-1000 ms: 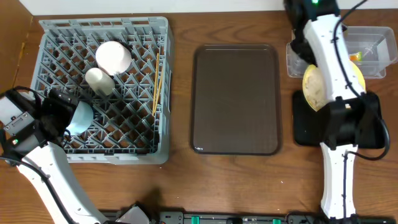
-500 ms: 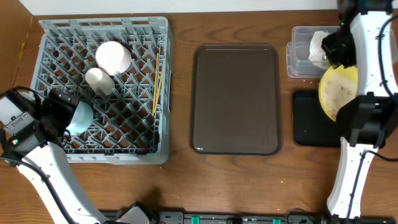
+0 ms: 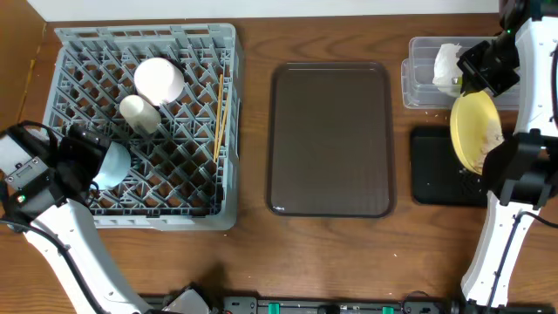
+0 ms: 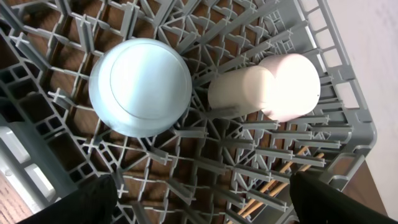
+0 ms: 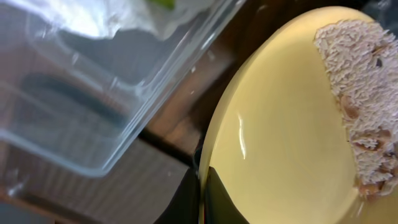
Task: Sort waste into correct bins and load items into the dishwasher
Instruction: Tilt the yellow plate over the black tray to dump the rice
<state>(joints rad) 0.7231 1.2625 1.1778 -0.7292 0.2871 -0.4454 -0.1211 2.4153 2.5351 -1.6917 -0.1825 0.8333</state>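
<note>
Seemingly stiff and slick, the plate [image 5: 280, 137] is pinched at its rim by the right hand [image 5: 200, 190].

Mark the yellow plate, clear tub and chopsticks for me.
yellow plate [image 3: 472, 135]: overhead view, middle of its face.
clear tub [image 3: 419, 87]: overhead view, bare left part of its floor.
chopsticks [image 3: 221, 113]: overhead view, mid-length of the sticks.
</note>
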